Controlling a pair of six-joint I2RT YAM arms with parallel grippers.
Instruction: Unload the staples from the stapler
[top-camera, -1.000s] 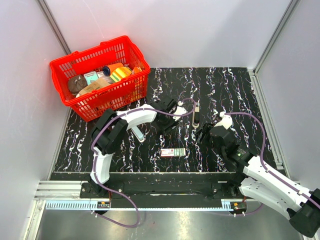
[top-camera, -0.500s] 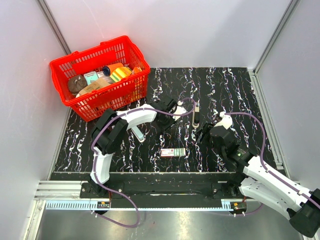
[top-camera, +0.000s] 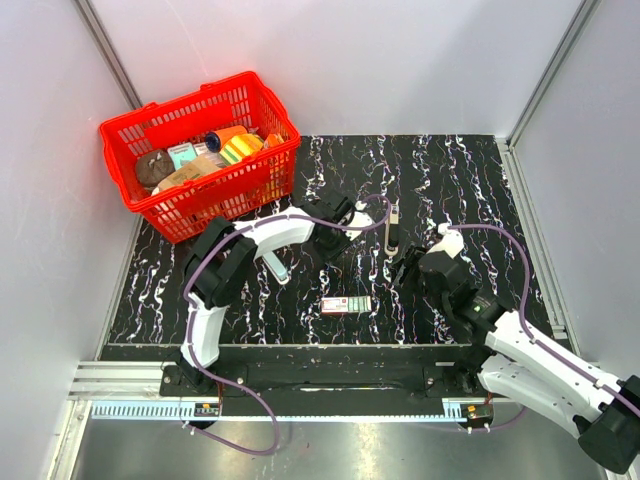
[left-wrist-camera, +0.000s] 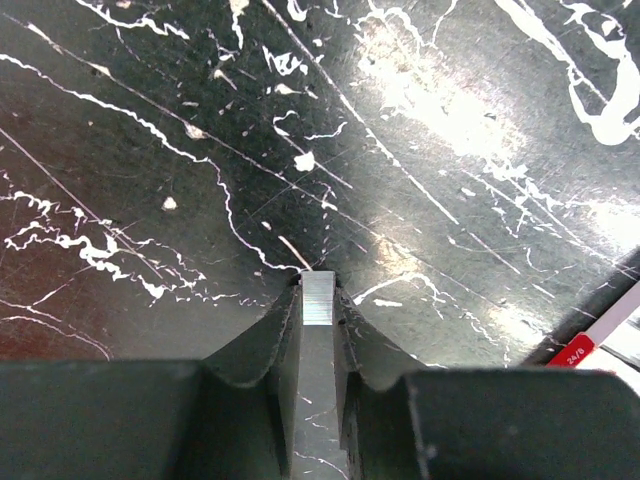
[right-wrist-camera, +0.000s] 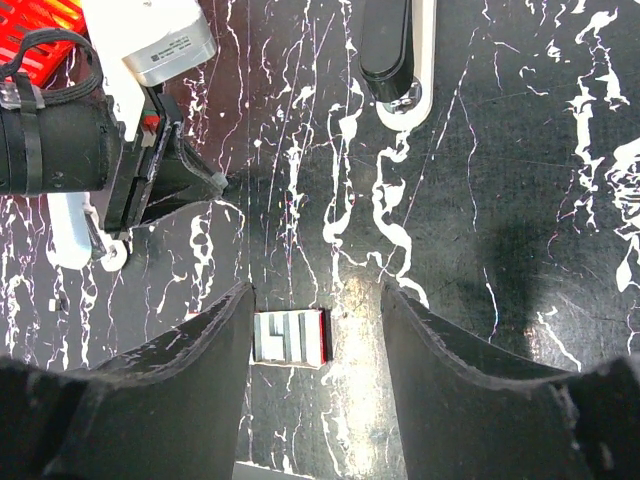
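The stapler lies mid-table as a slim pale bar with a dark part on top. In the right wrist view its black arm rests on a white base. My left gripper is just to its left, low over the table. In the left wrist view, the left gripper is shut on a thin ridged metal staple strip. It also shows in the right wrist view. My right gripper is open and empty just below the stapler. Its fingers hang apart above the table.
A small flat box with a red-and-green label lies near the front, below my right fingers; its corner shows in the left wrist view. A pale blue bar lies under the left arm. A red basket of items stands back left.
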